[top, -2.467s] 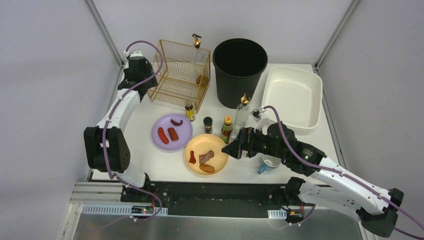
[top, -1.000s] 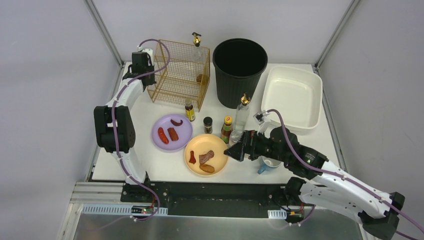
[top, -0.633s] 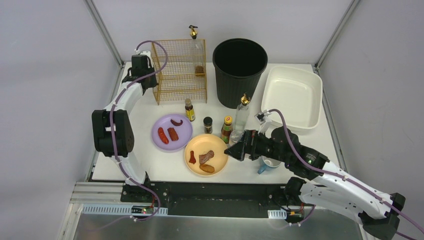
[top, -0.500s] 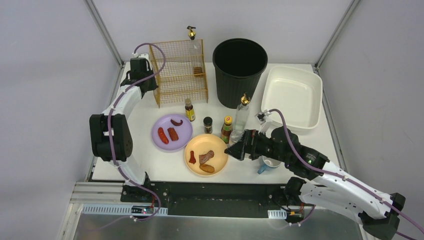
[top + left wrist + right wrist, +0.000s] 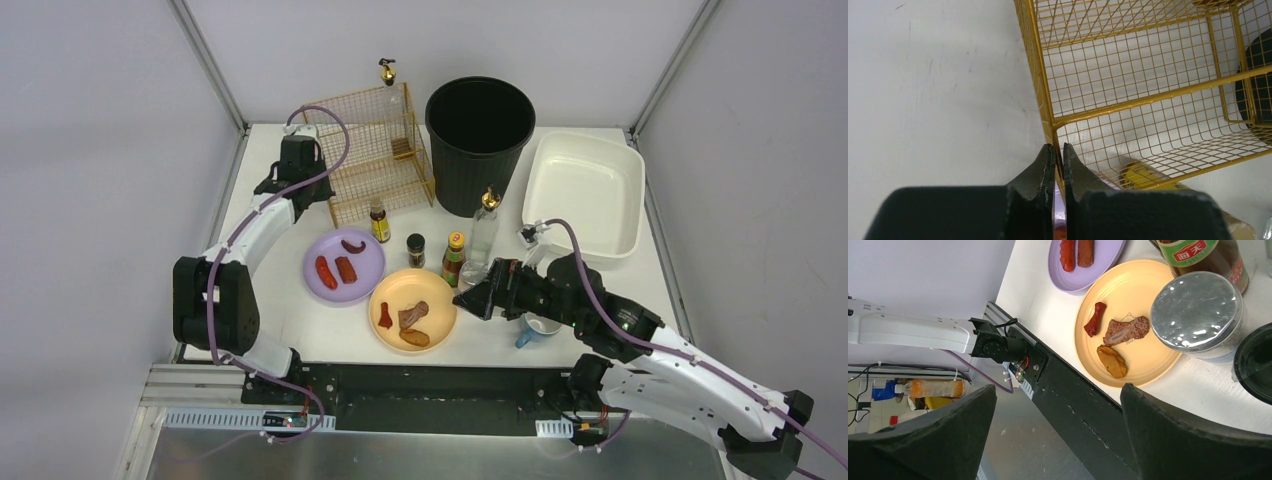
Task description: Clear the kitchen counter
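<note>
White table (image 5: pixel 290 310) fills the middle of the top view beyond the black front rail, carrying a gold wire rack (image 5: pixel 385 165), a black bin (image 5: pixel 478 140), a white tub (image 5: pixel 585 190), a purple plate (image 5: pixel 325 245) and a yellow plate (image 5: pixel 437 295) with food scraps, and several small bottles (image 5: pixel 454 258). Left tool (image 5: pixel 1058 150) is pinched tight on a corner post of the rack at the far side. Right tool (image 5: pixel 1058 395) gapes wide with nothing in it, hovering above the near edge beside the yellow plate.
</note>
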